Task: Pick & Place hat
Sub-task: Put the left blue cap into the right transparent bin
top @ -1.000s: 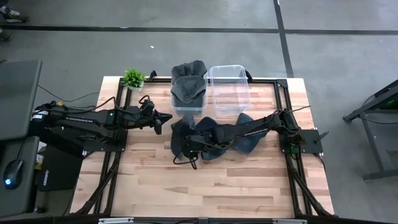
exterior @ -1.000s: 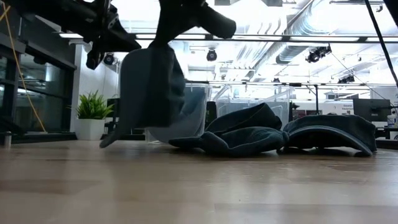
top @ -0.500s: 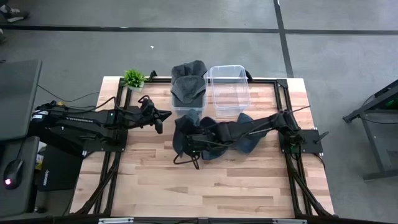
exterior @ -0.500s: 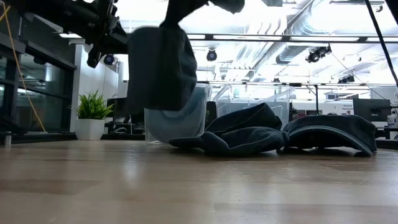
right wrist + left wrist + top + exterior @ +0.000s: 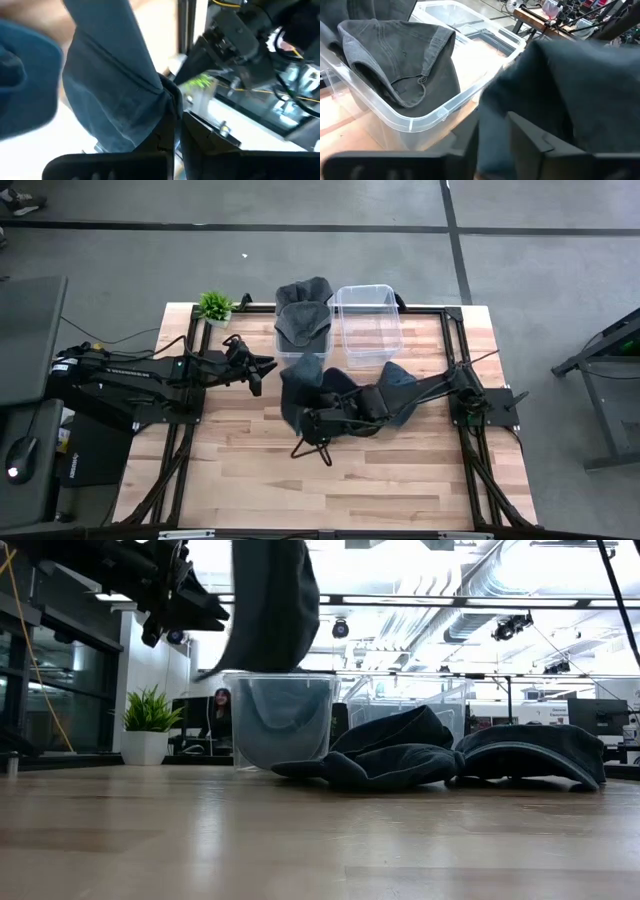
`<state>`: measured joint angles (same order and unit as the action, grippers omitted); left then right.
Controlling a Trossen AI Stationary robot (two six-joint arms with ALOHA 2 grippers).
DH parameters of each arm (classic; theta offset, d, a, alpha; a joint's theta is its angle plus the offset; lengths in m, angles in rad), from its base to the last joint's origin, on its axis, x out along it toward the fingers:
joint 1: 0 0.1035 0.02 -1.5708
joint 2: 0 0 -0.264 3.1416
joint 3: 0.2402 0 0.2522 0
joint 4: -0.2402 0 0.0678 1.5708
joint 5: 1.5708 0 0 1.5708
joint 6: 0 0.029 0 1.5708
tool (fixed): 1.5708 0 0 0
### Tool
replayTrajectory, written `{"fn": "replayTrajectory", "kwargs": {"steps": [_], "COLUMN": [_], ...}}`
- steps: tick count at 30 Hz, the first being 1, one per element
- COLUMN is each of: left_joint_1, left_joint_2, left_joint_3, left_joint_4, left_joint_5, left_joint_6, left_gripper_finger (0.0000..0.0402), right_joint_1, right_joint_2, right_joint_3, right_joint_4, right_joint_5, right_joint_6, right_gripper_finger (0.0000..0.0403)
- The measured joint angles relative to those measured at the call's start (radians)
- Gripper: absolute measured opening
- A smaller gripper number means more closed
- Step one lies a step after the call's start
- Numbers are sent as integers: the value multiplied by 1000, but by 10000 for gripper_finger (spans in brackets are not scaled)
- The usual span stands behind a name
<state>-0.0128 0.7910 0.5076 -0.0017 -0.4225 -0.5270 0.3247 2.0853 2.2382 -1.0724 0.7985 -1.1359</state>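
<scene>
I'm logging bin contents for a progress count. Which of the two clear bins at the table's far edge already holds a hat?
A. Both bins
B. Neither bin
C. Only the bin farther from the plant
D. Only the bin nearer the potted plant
D: in the high view a grey hat fills the bin nearer the potted plant, while the other clear bin shows only its bare bottom.

Held hat (image 5: 300, 385): dark blue-grey cloth, matt, stitched seams. Hat in bin (image 5: 402, 60): grey cotton-like cloth, matt, visible stitching. Bins (image 5: 368, 320): clear plastic, glossy, smooth. Table (image 5: 400, 480): pale wood planks, smooth, slight sheen. Gripper fingers (image 5: 165, 140): black matt plastic. Table frame (image 5: 470, 470): black metal.
</scene>
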Motion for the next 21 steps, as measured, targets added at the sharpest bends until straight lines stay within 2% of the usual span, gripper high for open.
{"fn": "replayTrajectory", "kwargs": {"steps": [6,9,12,17,21], "left_joint_1": [3,44,107,219,299], "left_joint_2": [0,0,0,0,0], "left_joint_3": [0,-1,-1,-1,-1], "left_joint_4": [15,51,82,82,89], "left_joint_5": [24,136,282,455,594], "left_joint_6": [-54,-66,-80,-80,-80], "left_gripper_finger": [208,240,251,252,252], "right_joint_1": [28,39,54,83,104], "right_joint_2": [0,0,0,0,0], "right_joint_3": [1,1,1,1,1], "right_joint_4": [-1,-1,0,0,0], "right_joint_5": [66,71,109,168,157], "right_joint_6": [-56,-74,-95,-129,-133], "right_gripper_finger": [3,3,3,3,3]}}
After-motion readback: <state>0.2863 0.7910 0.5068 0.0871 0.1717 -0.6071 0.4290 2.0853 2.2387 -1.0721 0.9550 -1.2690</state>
